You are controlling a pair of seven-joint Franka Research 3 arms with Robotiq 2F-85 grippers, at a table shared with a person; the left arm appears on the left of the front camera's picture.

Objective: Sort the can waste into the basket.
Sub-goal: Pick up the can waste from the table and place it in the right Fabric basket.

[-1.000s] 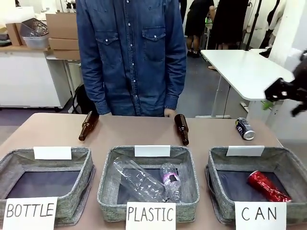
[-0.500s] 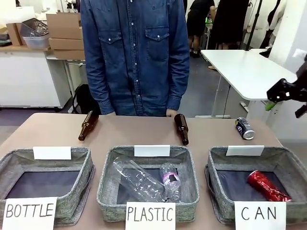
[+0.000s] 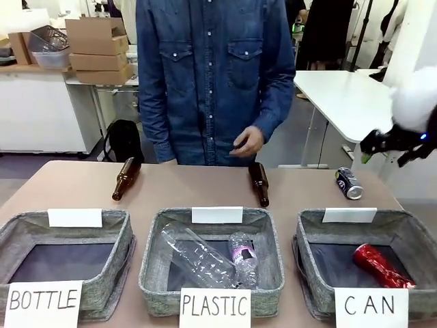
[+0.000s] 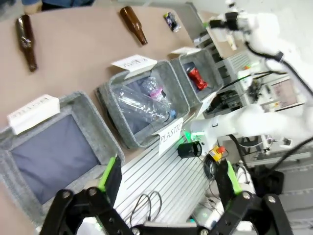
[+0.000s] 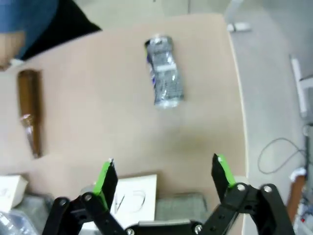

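Jaws wide, left gripper [image 4: 171, 166], right gripper [image 5: 164, 164], one red can [image 3: 381, 265], one dark can [image 3: 349, 183], basket [image 3: 306, 239]

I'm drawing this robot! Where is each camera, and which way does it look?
Front view: between the arms, facing across the table to the person; right pincer shows at right.
Left wrist view: on the left arm, looking down at the table; left pincer open below.
Right wrist view: on the right arm, looking down at the dark can; right pincer open below.
Both wrist views share that can.
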